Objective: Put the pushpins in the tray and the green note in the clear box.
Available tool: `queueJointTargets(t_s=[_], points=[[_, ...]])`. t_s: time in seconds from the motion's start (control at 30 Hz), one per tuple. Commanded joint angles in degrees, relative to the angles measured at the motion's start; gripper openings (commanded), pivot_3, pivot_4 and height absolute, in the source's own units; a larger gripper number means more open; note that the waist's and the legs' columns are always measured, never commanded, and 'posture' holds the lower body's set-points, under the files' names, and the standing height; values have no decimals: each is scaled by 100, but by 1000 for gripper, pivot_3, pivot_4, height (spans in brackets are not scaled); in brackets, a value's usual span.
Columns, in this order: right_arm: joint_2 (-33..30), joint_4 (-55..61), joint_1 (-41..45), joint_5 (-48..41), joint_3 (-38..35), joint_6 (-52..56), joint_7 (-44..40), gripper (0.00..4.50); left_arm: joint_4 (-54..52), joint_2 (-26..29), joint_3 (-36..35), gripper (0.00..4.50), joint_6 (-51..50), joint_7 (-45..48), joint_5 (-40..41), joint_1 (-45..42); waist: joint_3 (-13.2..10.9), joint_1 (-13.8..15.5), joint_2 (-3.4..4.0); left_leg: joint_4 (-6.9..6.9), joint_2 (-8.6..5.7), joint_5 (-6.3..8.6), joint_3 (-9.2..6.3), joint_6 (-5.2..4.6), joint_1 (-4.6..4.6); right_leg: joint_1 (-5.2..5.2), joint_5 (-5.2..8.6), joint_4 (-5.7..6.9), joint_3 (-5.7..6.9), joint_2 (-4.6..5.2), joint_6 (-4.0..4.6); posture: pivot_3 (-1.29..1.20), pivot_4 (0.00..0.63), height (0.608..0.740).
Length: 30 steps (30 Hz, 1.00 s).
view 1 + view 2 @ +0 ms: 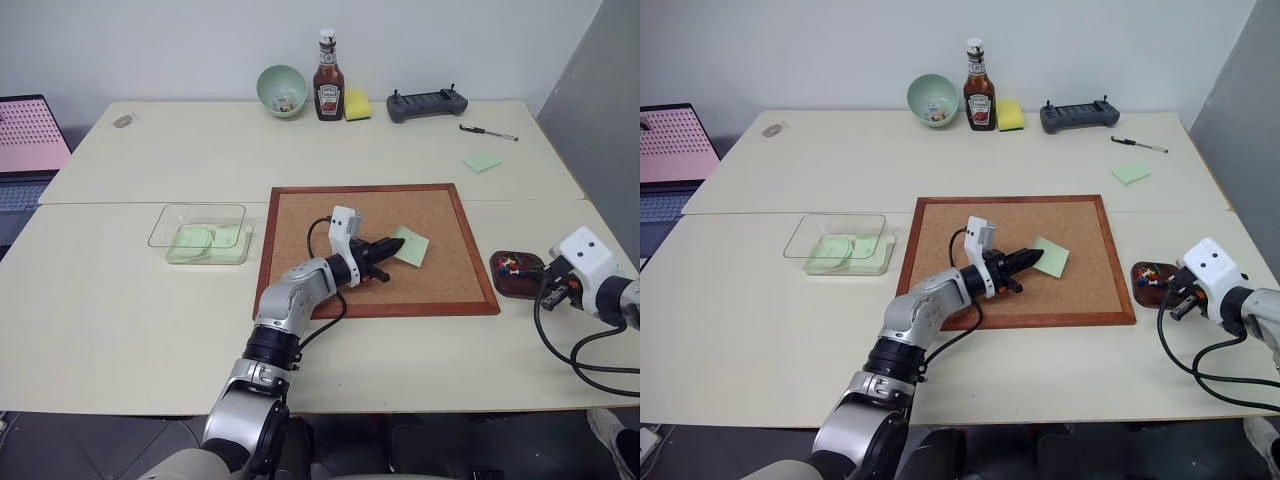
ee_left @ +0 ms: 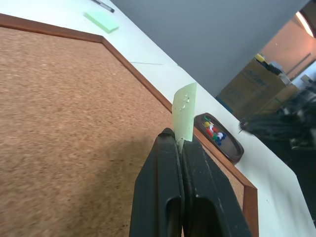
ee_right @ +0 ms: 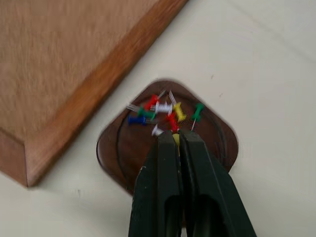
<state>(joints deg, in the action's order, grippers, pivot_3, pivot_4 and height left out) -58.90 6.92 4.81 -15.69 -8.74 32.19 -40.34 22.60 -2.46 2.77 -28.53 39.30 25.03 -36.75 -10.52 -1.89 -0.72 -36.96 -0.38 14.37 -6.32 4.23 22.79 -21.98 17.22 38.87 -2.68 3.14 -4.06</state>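
My left gripper (image 1: pixel 390 248) hovers over the cork board (image 1: pixel 300 215), shut on one edge of the green note (image 1: pixel 411 245). In the left wrist view the green note (image 2: pixel 184 114) stands up from the closed fingertips (image 2: pixel 170 140). The clear box (image 1: pixel 165 228) lies left of the board with pale-green slips inside. At the right, the dark brown tray (image 3: pixel 121 148) holds several coloured pushpins (image 3: pixel 159 111). My right gripper (image 3: pixel 175 137) is just above the tray (image 1: pixel 520 287), shut, with a bit of yellow pushpin between its tips.
Along the back edge stand a mint-green bowl (image 1: pixel 282 90), a ketchup bottle (image 1: pixel 329 80), a yellow sponge (image 1: pixel 357 104) and a grey controller (image 1: pixel 427 103). A pen (image 1: pixel 488 132) and a green sticky pad (image 1: pixel 482 161) lie back right. A laptop (image 1: pixel 25 150) sits far left.
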Motion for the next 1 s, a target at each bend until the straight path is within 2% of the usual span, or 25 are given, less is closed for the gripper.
queueJointTargets(t_s=[0.03,0.17,0.73,1.0], points=[[-93,-260,164,376,146,-425,-159,0,-260,-26,45,20,87,27,-26,-20,0,7,0,0,0,0,0,0,0,0,0,0,0,0,0,0,150,740],[-41,-570,317,635,335,-679,-283,657,-301,-30,43,0,86,-10,-25,-6,-1,8,-1,0,0,0,-1,0,-1,2,0,-1,0,0,0,0,150,740],[79,-541,427,586,185,-529,-531,4204,-209,3,-22,0,114,11,-15,-87,0,11,-1,-1,-1,0,-3,1,-1,4,0,0,1,1,1,0,150,740],[23,-451,483,301,66,-285,-918,4204,-154,9,-37,0,147,16,-27,-143,0,9,-1,-1,-1,0,-3,0,-1,4,0,0,1,1,1,0,150,740]])
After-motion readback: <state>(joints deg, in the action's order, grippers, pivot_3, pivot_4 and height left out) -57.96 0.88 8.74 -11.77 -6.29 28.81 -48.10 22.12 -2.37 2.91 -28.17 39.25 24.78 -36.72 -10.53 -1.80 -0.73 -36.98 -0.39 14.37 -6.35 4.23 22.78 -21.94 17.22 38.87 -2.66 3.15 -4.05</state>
